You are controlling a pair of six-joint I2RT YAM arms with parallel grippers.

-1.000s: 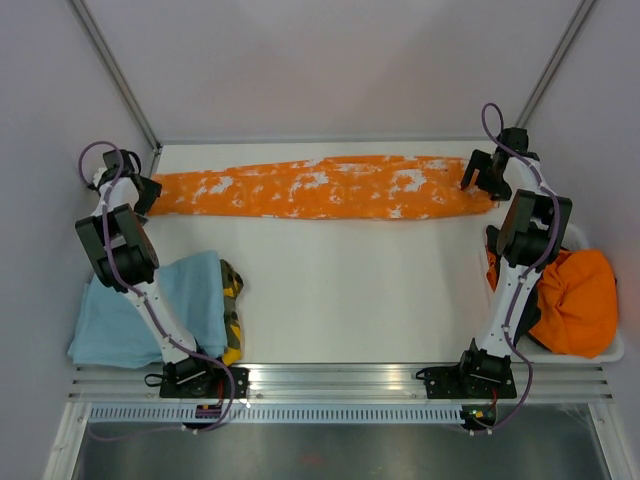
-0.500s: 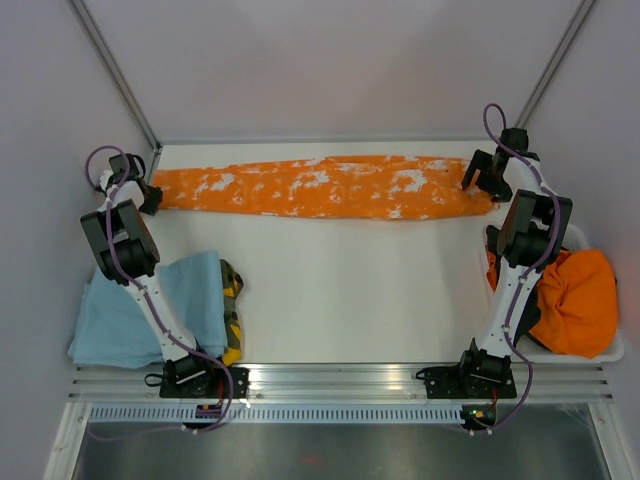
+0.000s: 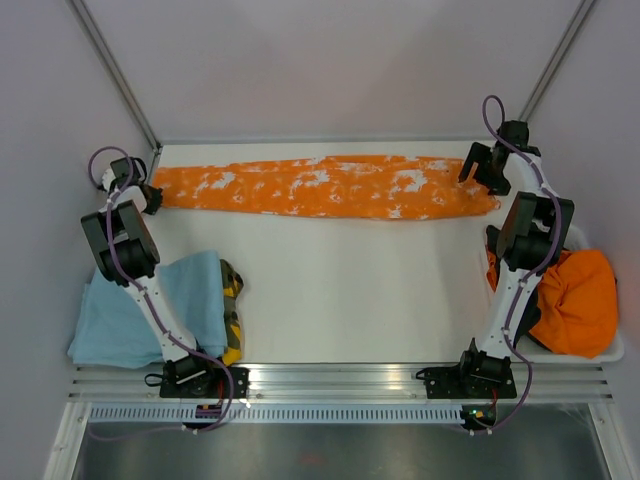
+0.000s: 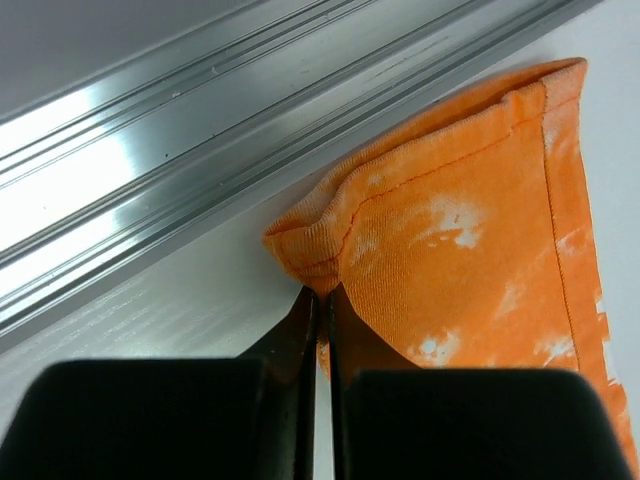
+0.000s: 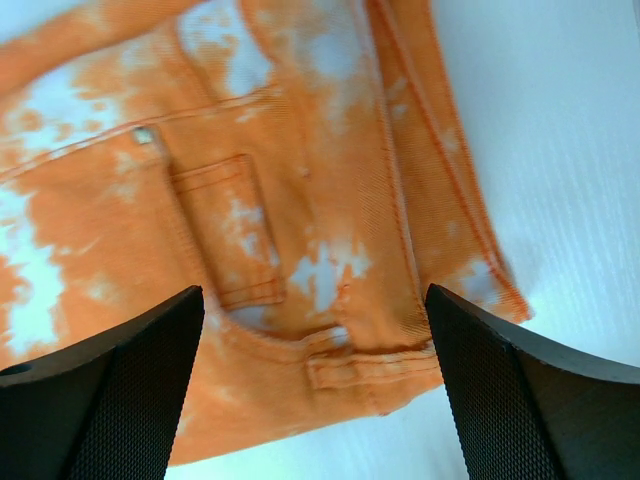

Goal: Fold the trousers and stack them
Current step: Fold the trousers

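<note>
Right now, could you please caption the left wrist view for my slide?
Left claw pinched shut on a hem corner of the orange trousers, beside the aluminium frame rail.

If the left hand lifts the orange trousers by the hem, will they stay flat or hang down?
Probably floppy: the orange trousers bunch and wrinkle where the left hand pinches the hem. They would likely sag in the middle, being stretched long across the table.

1. The trousers are matt orange cloth, finely ribbed.
2. The rail beside the trousers is shiny grooved metal.
3. The desk is white, smooth, matt.
4. Pads of the right hand are black, matt, cross-hatched.
</note>
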